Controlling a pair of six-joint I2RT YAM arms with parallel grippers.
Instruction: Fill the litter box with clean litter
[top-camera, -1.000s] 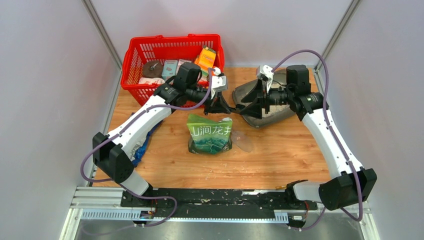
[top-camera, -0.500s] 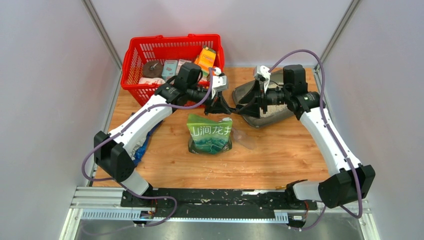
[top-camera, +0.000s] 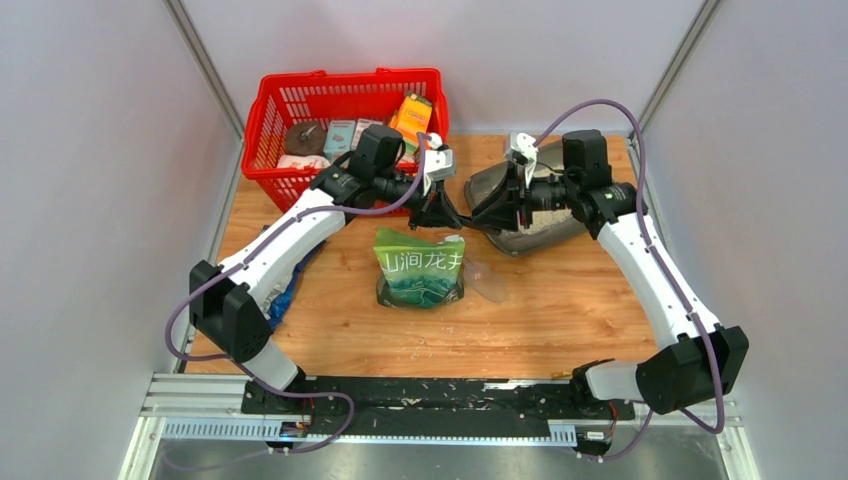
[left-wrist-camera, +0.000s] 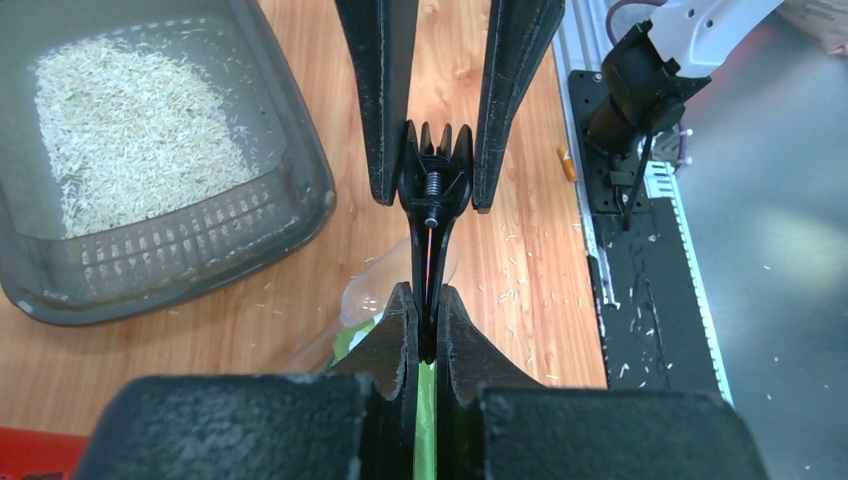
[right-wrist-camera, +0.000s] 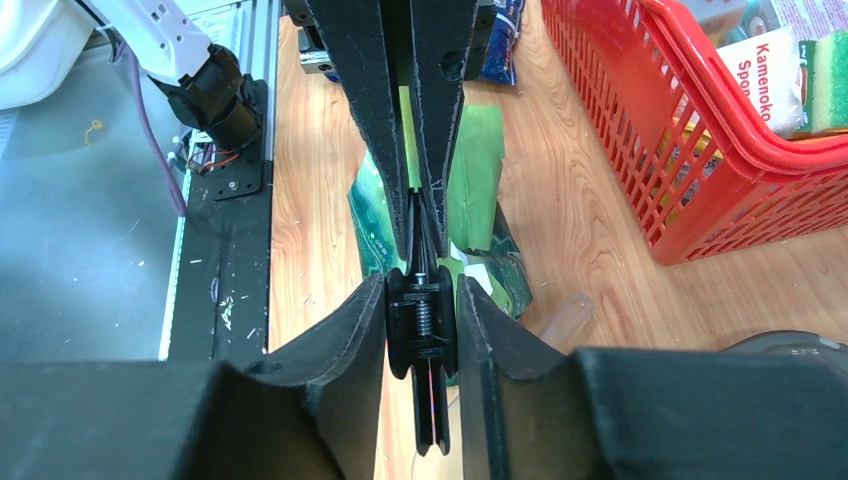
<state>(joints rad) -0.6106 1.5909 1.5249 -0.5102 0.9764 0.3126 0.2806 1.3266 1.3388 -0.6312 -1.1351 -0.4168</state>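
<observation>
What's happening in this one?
Both arms hold one black spring clip above the green pouch. The left gripper is shut on its thin jaw end. The right gripper presses on both sides of the spring end, so it looks like a handover. The litter box beside them already has a patch of clean litter in it.

Matt grey plastic litter box (left-wrist-camera: 150, 275), wooden table (left-wrist-camera: 510, 270).

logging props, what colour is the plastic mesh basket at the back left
Red; the plastic mesh basket shows best in the top external view.
</observation>
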